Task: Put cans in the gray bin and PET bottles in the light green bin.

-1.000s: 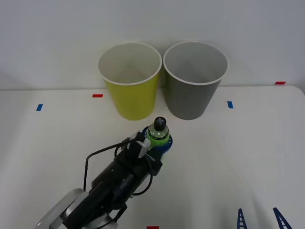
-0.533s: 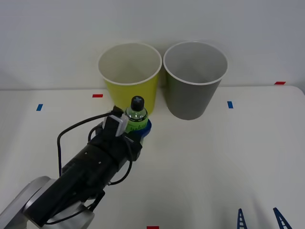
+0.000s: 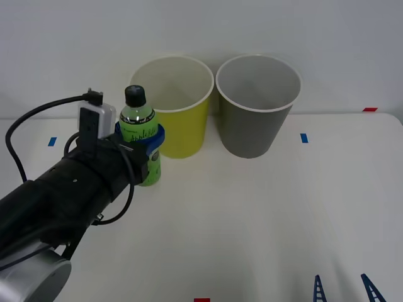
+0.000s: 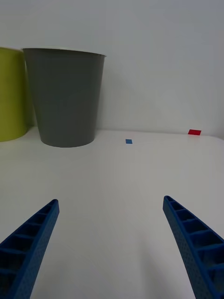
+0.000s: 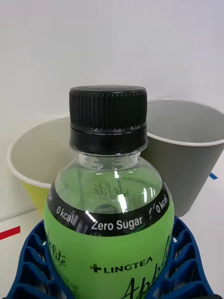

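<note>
Left end effector [image 3: 146,143], clamped around the PET bottle [image 3: 140,129], has lifted it left beside the light green bin [image 3: 173,119], nearly ready to drop.

Bottle [image 5: 109,224] base cut off by frame edge, label print partly hidden by blue fingers [image 5: 184,261]. Light green bin [image 4: 10,96] cropped at edge.

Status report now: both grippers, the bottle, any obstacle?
Left gripper shut on PET bottle, upright, beside light green bin. Right gripper open, idle low. Nothing in the way.
</note>
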`<state>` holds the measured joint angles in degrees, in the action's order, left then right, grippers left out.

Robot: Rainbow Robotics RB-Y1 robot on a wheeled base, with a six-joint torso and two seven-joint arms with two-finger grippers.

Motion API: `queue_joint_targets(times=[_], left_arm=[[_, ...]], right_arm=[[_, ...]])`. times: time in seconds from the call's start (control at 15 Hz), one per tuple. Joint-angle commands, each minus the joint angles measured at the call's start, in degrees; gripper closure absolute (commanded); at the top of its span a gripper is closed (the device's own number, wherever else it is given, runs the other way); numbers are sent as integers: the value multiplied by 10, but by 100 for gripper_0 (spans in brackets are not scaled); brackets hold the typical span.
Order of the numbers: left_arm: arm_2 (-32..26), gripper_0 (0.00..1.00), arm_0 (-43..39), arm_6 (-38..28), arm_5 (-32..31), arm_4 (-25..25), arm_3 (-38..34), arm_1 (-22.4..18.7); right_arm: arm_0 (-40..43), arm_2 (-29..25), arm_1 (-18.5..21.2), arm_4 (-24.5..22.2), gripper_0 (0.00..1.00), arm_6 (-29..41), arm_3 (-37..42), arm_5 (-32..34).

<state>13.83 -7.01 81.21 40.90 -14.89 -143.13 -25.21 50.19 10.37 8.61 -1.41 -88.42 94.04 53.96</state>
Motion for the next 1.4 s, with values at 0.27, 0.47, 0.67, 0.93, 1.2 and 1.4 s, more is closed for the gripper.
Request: queue_joint_targets(times=[0.27, 0.47, 0.67, 0.93, 1.2, 1.4], left_arm=[[-129, 99, 82, 3, 138, -128, -49, 8], [-151, 100, 136, 3, 176, -138, -49, 7], [-151, 100, 196, -3, 205, -126, -35, 7], [-143, 100, 298, 0, 200, -144, 63, 6], [-97, 100, 353, -3, 154, -117, 144, 3], [-68, 100, 366, -9, 80, -108, 206, 5]], right_arm=[[0, 0, 0, 0, 23, 0, 0, 0], [0, 0, 0, 0, 23, 0, 0, 0], [0, 0, 0, 0, 23, 0, 0, 0], [0, 0, 0, 0, 23, 0, 0, 0], [0, 0, 0, 0, 23, 0, 0, 0], [0, 0, 0, 0, 23, 0, 0, 0]])
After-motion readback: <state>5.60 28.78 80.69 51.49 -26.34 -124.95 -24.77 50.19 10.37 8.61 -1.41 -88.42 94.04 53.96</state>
